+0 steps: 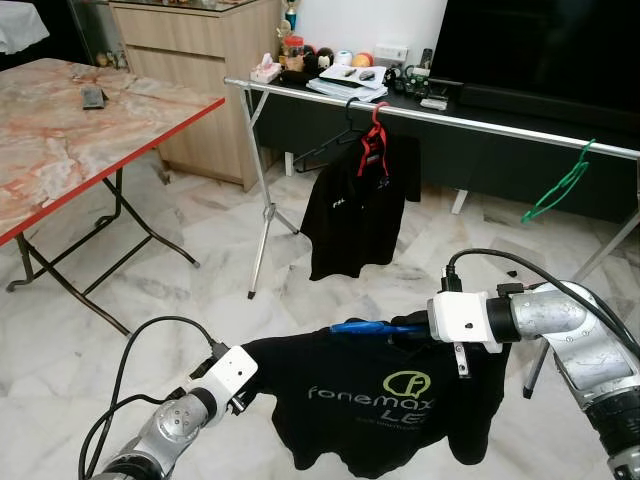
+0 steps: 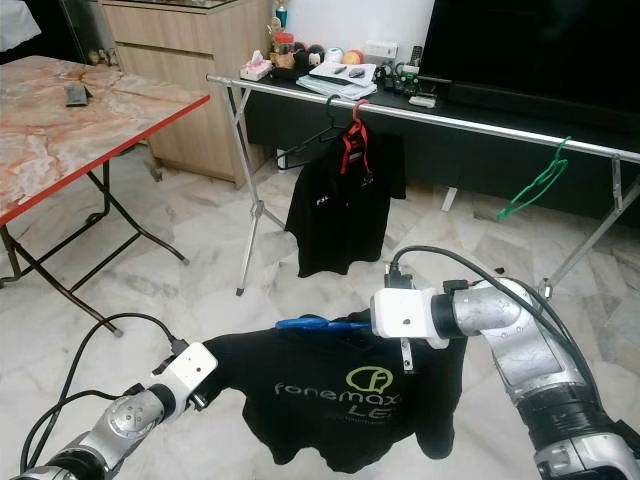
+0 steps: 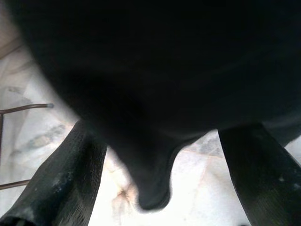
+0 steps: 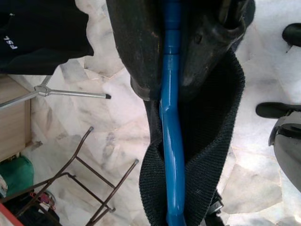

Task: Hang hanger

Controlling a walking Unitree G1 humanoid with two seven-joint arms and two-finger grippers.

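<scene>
On the marble floor ahead stands a silver rail (image 1: pixel 520 128) carrying a hung dark shirt (image 1: pixel 355 205) and a green hanger (image 1: pixel 560 186). The right gripper (image 4: pixel 169 75) pinches the blue hanger (image 4: pixel 171 141), whose neck runs along its fingers, inside the black shirt (image 1: pixel 400 400). The left gripper (image 3: pixel 160 160), fingers spread, props the shirt's other shoulder; the rail lies well ahead, nearer the right arm.

Ahead of my right gripper (image 4: pixel 167 89), clamped on the blue hanger (image 4: pixel 171 155), open marble floor (image 1: pixel 200 300) runs up to the clothes rail (image 1: pixel 500 125). Straight ahead and slightly left, a black shirt on a red hanger (image 1: pixel 375 135) occupies the rail. Right of it, bare rail stretches to a green hanger (image 1: pixel 560 185). The folding table (image 1: pixel 80 140) stands well off left.
</scene>
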